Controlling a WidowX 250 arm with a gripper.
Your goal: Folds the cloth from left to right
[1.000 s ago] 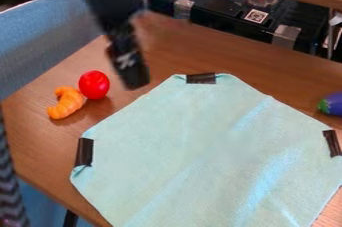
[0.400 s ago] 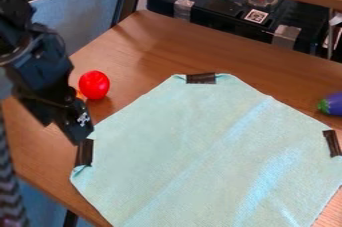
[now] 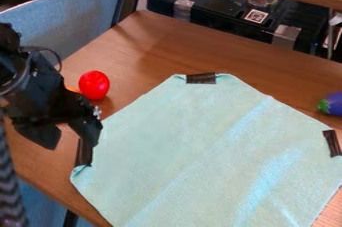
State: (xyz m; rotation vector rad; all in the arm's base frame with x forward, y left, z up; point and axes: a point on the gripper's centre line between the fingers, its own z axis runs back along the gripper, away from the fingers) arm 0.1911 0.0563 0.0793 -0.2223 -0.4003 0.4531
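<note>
My gripper [image 3: 69, 138] hangs at the left of the view, open, its two fingers spread apart and nothing seen between them. One fingertip is by the left corner of the pale green cloth [image 3: 180, 146], in front of the upper part of the black tab [image 3: 84, 156] there; whether it touches cannot be told. The cloth lies spread flat on the wooden table, with faint creases. Other black tabs sit at its top corner [image 3: 200, 78] and right corner [image 3: 332, 143].
Behind the gripper stands a red round object [image 3: 94, 85], with a sliver of an orange item beside it. A purple toy with a green end [image 3: 332, 104] lies at the right edge. Black cases [image 3: 234, 16] stand beyond the table [image 3: 153, 46].
The gripper came down from the top of the view to the cloth's left corner, and its fingers now stand visibly apart. The cloth has stayed in place.
</note>
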